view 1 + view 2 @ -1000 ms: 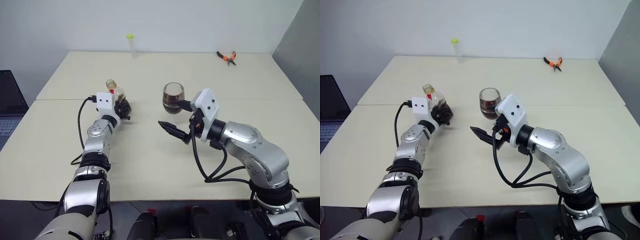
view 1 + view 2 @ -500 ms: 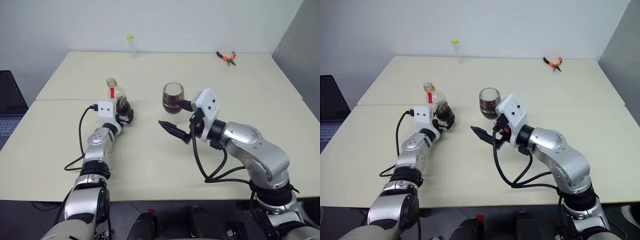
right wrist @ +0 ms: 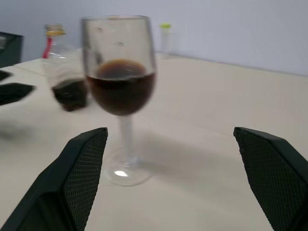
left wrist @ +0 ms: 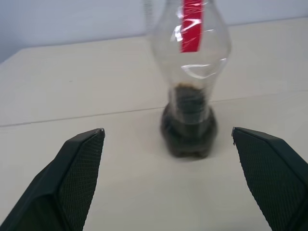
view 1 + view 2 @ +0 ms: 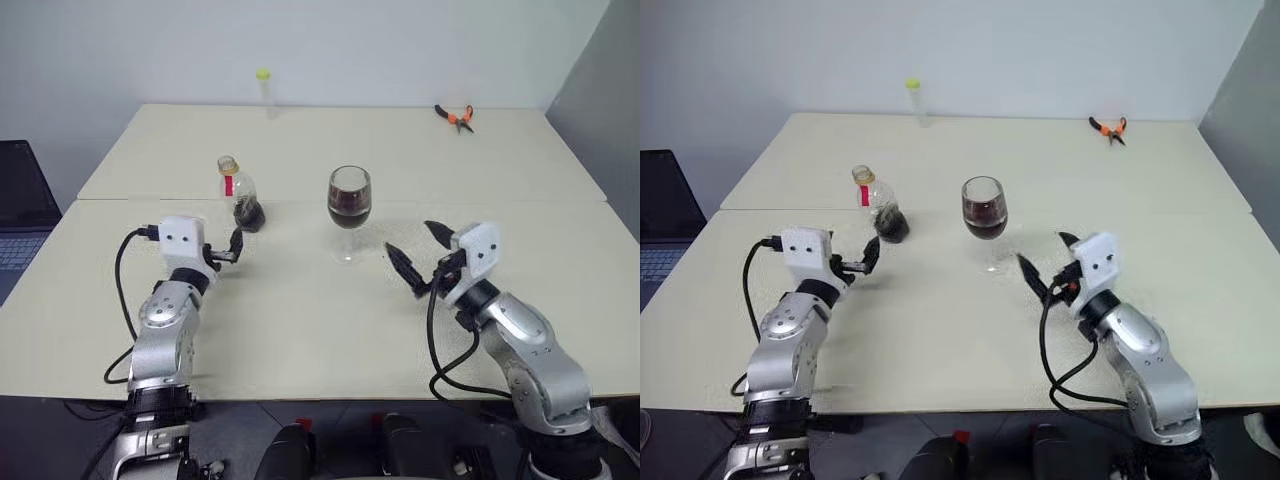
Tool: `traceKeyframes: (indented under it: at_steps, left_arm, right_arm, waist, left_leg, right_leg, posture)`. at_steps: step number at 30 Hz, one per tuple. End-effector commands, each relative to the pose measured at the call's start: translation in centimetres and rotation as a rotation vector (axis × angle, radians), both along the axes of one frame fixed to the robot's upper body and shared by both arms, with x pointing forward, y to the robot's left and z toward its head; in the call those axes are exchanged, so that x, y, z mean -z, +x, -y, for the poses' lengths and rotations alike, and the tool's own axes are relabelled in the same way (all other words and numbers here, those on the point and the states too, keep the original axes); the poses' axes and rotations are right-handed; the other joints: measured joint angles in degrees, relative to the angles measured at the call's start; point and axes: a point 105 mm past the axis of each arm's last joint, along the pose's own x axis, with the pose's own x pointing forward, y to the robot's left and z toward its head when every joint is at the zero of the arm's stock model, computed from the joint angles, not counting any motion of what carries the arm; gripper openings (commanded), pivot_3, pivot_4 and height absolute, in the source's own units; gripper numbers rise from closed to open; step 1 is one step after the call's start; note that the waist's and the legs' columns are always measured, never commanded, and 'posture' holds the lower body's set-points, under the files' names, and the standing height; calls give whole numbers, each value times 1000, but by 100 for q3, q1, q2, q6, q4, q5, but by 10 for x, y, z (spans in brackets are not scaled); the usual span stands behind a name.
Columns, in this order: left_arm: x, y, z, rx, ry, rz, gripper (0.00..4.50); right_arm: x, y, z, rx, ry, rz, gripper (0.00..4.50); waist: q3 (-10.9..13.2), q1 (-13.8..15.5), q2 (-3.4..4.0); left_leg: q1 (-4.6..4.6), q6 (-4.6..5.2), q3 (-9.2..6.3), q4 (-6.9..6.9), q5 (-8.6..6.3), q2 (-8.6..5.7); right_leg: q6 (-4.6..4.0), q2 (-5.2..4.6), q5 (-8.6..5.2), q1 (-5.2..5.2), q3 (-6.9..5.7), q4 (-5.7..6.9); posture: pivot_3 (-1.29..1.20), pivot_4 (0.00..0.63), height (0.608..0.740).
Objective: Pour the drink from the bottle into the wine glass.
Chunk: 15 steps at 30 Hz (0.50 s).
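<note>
A: Currently, where are the bottle and glass placed?
B: Bottle (image 5: 241, 198) is stood upright mid-bench, left of centre, just on the near side of the seam between the two bench (image 5: 300, 330) halves. A small dark remainder is seen at its base. Wine glass (image 5: 348, 207) is stood upright just right of it, well apart, bowl partly filled with the drink (image 5: 348, 213).

A: Jaws?
B: Left gripper (image 5: 232, 247) is held just short of the bottle on the near side, jaws spread wide, nothing grasped, no contact seen. Right gripper (image 5: 420, 257) is held near the glass on its right, jaws spread wide too, nothing grasped.

A: Anything else on the bench?
B: A thin clear tube (image 5: 263, 90) is stood near the far edge. Orange-handled pliers (image 5: 454, 115) are laid toward the far right corner.
</note>
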Motion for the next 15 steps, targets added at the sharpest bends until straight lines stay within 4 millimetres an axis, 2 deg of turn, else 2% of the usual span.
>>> traceKeyframes:
  at_steps: [1, 7, 10, 15]
  left_arm:
    - [-20, -6, -3, -10, 3, 84, 4485]
    - [-23, -8, 1, 21, 11, 116, 4485]
    - [-21, -11, -4, 3, 14, 123, 4485]
    - [-18, -11, -4, 1, 16, 120, 4485]
  right_arm:
    - [-3, 4, 17, 100, -3, 114, 4500]
    - [12, 11, 35, 138, 79, 81, 4500]
    - [22, 18, 46, 175, 69, 61, 4500]
    - [27, 23, 52, 195, 70, 56, 4500]
  waist:
    - [0, 12, 0]
    - [0, 17, 1]
    - [-1, 18, 1]
    - [-1, 14, 1]
  left_leg:
    - [1, 0, 2, 0, 0, 0]
    - [0, 0, 9, 1, 0, 2]
    - [4, 0, 12, -1, 0, 2]
    - [8, 0, 17, -10, 0, 4]
  right_leg:
    - [0, 2, 0, 0, 1, 0]
    - [0, 3, 0, 1, 4, -2]
    - [0, 3, 0, 3, 6, -2]
    - [0, 4, 0, 2, 10, -2]
  posture:
    - [0, 150, 740]
    - [0, 150, 740]
    - [0, 150, 740]
    - [0, 150, 740]
